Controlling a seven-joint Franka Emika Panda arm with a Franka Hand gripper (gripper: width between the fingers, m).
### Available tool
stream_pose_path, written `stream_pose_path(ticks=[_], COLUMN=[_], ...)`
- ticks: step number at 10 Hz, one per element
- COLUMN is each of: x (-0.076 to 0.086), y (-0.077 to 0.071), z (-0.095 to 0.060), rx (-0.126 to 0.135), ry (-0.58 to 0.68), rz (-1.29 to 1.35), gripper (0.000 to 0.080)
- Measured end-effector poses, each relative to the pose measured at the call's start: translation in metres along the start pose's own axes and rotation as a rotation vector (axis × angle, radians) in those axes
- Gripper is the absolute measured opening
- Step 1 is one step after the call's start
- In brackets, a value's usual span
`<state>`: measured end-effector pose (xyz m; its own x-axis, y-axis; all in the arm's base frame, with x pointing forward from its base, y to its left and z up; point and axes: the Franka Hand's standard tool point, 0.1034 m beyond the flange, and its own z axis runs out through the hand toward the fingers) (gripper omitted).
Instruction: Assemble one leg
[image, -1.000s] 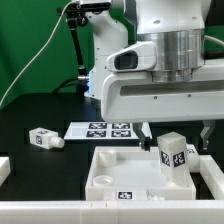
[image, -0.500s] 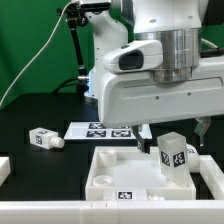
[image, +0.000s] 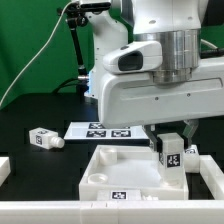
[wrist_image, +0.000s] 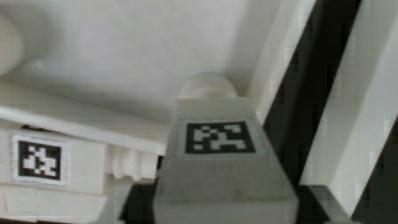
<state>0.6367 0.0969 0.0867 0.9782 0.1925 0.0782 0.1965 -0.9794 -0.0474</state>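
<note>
A leg (image: 172, 153), a stubby white post with tags, stands upright at the white panel's (image: 115, 168) corner on the exterior view's right. My gripper (image: 172, 142) is over it, with a dark finger (image: 156, 142) pressed against each side, shut on the leg. In the wrist view the leg (wrist_image: 221, 150) fills the middle between my gripper's (wrist_image: 222, 203) dark fingers, with the panel (wrist_image: 125, 60) behind it. A second leg (image: 42, 138) lies on its side on the black table at the exterior view's left.
The marker board (image: 103, 130) lies behind the panel. White furniture parts sit at the left edge (image: 5, 168), along the front (image: 90, 211) and at the right (image: 210, 178). The arm's white body hangs over the panel.
The fingers stood wide apart on either side of the leg; they have closed in onto it. The leg has shifted slightly toward the exterior view's left.
</note>
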Motion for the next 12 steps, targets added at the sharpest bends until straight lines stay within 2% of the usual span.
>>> stream_pose_path(ticks=[3, 5, 9, 12], x=[0.0, -0.002, -0.006, -0.006], y=[-0.001, -0.007, -0.01, -0.012], z=[0.0, 0.002, 0.003, 0.003], rx=[0.004, 0.014, 0.032, 0.023], ry=[0.0, 0.014, 0.006, 0.006], rz=[0.199, 0.476, 1.027, 1.289], gripper=[0.0283, 0.0284, 0.0284, 0.0284])
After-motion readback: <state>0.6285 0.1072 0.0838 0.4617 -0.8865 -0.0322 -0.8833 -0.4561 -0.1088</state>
